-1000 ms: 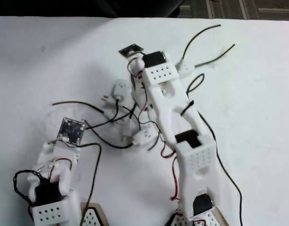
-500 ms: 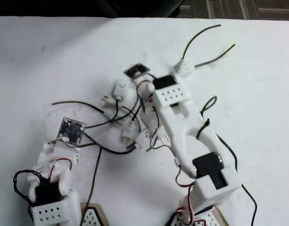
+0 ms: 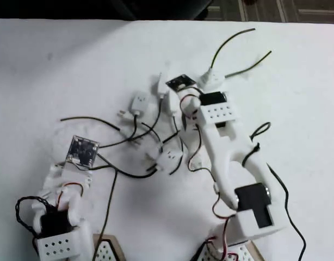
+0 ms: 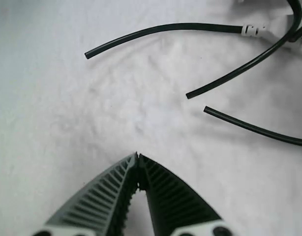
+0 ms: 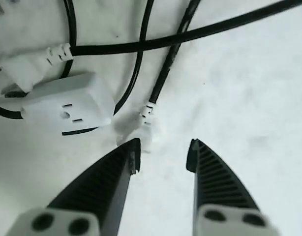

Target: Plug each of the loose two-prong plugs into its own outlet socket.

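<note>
Right claw (image 5: 163,147) jaws set apart, empty. Small white moulded plug on black cord (image 5: 145,124) lies just beside one fingertip; white rectangular plastic outlet socket (image 5: 67,109), slots up, near it. Left claw (image 4: 137,164) pinched closed, empty; loose black cords (image 4: 166,30) ahead.

The right arm (image 3: 228,148) is reaching far forward, and the right gripper (image 5: 163,150) is holding its two fingers parted, with a clear gap between the tips. The left arm (image 3: 63,187) is sitting folded back, well apart from that claw. The left gripper (image 4: 137,160) is pressing its ribbed fingers together at the tips.
</note>
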`<action>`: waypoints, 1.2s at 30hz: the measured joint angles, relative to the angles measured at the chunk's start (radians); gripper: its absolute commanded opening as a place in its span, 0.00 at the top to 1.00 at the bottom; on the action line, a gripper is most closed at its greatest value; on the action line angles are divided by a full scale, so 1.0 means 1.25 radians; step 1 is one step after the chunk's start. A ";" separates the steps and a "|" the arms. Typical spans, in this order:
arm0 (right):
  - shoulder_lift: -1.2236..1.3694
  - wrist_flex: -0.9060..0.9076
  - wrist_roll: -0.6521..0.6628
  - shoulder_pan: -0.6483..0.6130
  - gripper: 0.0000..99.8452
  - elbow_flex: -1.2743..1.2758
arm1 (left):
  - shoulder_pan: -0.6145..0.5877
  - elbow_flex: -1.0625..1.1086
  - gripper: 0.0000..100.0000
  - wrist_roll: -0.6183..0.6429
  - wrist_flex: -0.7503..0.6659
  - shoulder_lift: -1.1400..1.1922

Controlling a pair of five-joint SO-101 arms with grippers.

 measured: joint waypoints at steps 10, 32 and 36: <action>-0.048 -0.011 0.000 0.006 0.88 0.110 | 0.000 0.000 0.97 0.000 0.000 0.000; -0.017 -0.140 -0.058 -0.087 0.88 0.203 | 0.000 0.000 0.97 0.000 0.000 0.000; 0.023 -0.139 -0.058 -0.076 0.88 0.179 | 0.000 0.000 0.97 0.000 0.000 0.000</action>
